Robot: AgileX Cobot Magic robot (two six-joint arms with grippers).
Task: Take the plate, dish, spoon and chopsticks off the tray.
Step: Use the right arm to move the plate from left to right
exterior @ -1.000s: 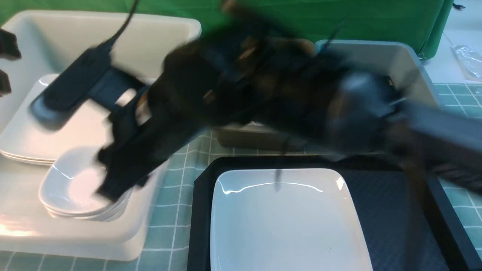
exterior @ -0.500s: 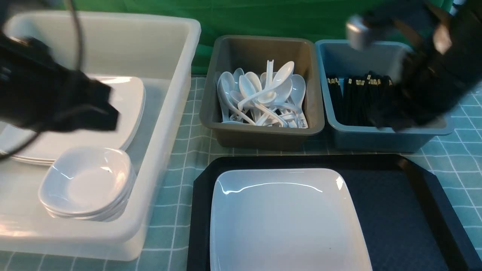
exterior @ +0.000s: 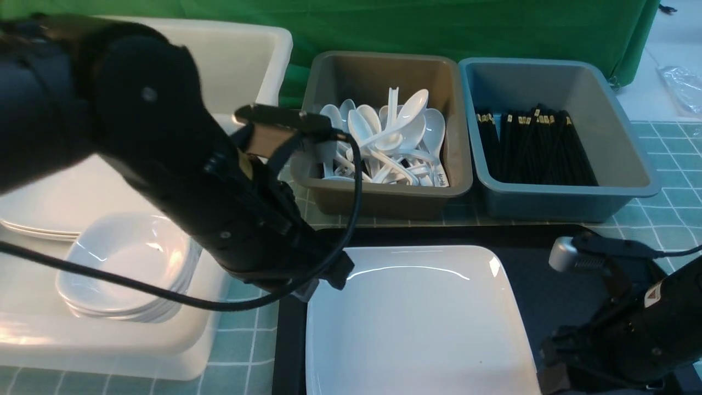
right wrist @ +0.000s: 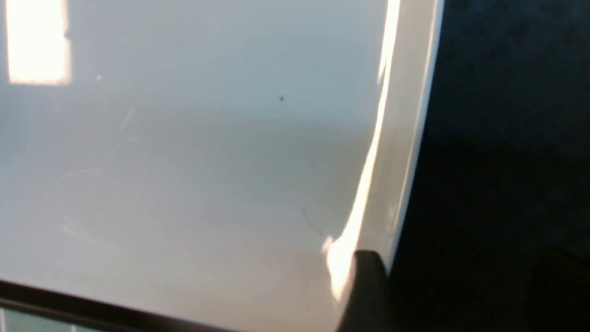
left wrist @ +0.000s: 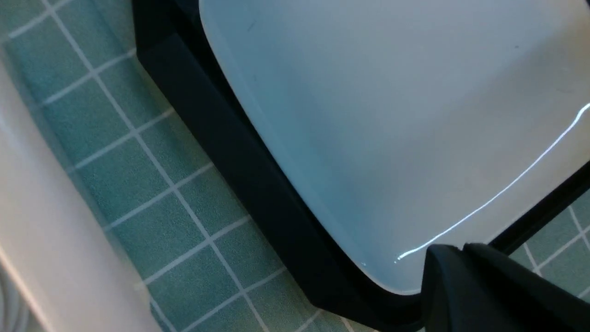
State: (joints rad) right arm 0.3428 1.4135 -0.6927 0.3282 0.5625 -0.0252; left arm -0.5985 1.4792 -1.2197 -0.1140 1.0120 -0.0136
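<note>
The large glossy white rounded-square plate (exterior: pixel 417 318) lies in the left half of the wide black plastic tray (exterior: pixel 554 263) on the teal-checked desk (exterior: pixel 258 351), the left pincer (left wrist: pixel 461 260) clenched on nothing at its far-left corner and the right pincer (exterior: pixel 551 359) released, one finger (right wrist: pixel 366 286) against the plate's right rim.

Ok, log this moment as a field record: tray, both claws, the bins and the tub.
tray: plate on it, nothing else visible
left claw: shut, at the plate's far left corner
right claw: low by the plate's right rim; open
grey-brown bin: white spoons
blue-grey bin: black chopsticks
white tub: stacked plates, small dishes
left to clear: plate
</note>
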